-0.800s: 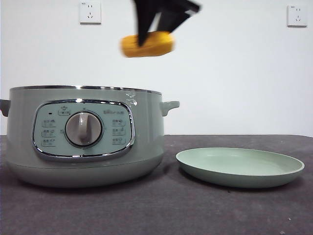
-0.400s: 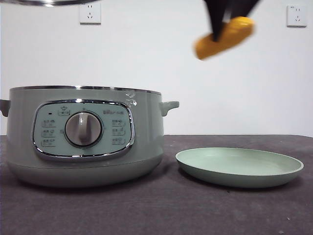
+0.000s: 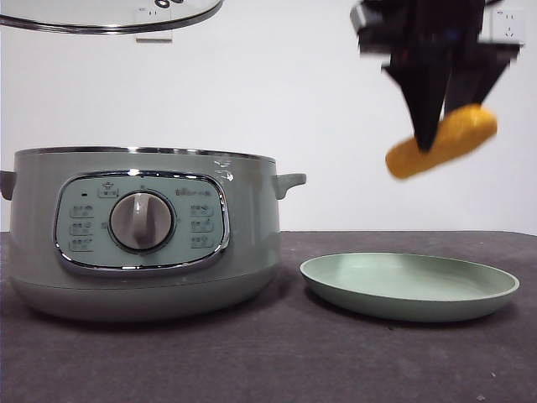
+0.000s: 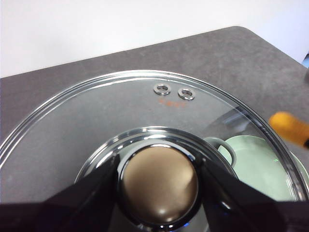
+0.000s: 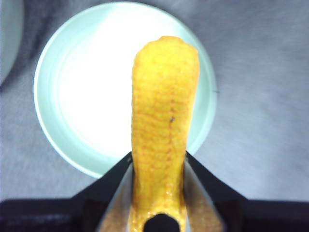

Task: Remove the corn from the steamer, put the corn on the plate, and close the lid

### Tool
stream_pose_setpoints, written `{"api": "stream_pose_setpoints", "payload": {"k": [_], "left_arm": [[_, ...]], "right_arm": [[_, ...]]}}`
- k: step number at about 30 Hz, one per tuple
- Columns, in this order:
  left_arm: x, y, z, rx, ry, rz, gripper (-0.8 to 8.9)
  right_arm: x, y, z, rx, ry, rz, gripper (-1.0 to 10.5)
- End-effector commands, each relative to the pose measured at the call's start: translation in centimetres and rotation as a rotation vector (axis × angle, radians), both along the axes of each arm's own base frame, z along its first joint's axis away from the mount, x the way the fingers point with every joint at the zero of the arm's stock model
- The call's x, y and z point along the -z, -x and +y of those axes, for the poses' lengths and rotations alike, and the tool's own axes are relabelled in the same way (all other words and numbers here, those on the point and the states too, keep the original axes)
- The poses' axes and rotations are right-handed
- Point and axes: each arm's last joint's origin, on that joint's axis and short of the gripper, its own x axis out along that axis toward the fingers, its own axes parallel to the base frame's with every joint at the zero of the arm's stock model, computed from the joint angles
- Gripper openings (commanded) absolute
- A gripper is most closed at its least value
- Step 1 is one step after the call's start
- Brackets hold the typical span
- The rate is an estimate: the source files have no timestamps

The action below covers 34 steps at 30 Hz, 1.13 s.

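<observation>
My right gripper (image 3: 430, 138) is shut on the yellow-orange corn (image 3: 457, 138) and holds it tilted in the air above the pale-green plate (image 3: 409, 287). In the right wrist view the corn (image 5: 164, 116) sits between the jaws, right over the plate (image 5: 63, 96). The sage-green steamer (image 3: 143, 231) stands open at the left. My left gripper (image 4: 159, 181) is shut on the lid's knob (image 4: 159, 181) and holds the glass lid (image 3: 109, 15) high above the steamer.
Dark grey table (image 3: 277, 353) under everything. White wall behind with two sockets, one of them at the right (image 3: 508, 25). The steamer's side handle (image 3: 289, 182) points toward the plate. The table's rounded far corner (image 4: 241, 34) shows in the left wrist view.
My right gripper has carried the corn rightward from above the steamer and lowered it over the plate. The lid has come down into the front view's top left.
</observation>
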Motion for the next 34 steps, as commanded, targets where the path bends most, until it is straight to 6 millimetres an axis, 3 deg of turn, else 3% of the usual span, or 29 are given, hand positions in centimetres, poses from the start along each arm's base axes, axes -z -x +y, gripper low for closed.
{"api": "stream_pose_setpoints", "payload": {"k": [1,8,14,20,28,34], "left_arm": [[-1.0,0.2,0.1,0.0,0.031,-0.065,-0.09],[-1.0,0.2,0.1,-0.001,0.03,-0.065,-0.09],[-1.0,0.2,0.1,-0.002,0.029,-0.065,-0.09],[-1.0,-0.1,-0.1,-0.002,0.029,-0.067,-0.09],[-0.7,-0.6,-0.3,-0.001,0.023,-0.053,-0.09],[-0.4,-1.2,-0.6,0.0,0.015,-0.042,-0.09]], "right_arm": [[2.6,0.3,0.1,0.019,-0.004,0.009,-0.2],[8.5,0.2,0.1,0.021,-0.044,-0.063,-0.2],[11.2,0.7,0.1,0.003,-0.114,-0.069,-0.2],[12.4,0.7,0.1,-0.001,-0.116,-0.039,-0.1],[12.7,0.6,0.2,0.008,-0.116,-0.035,3.6],[11.6,1.0,0.0,0.007,-0.126,-0.057,3.8]]}}
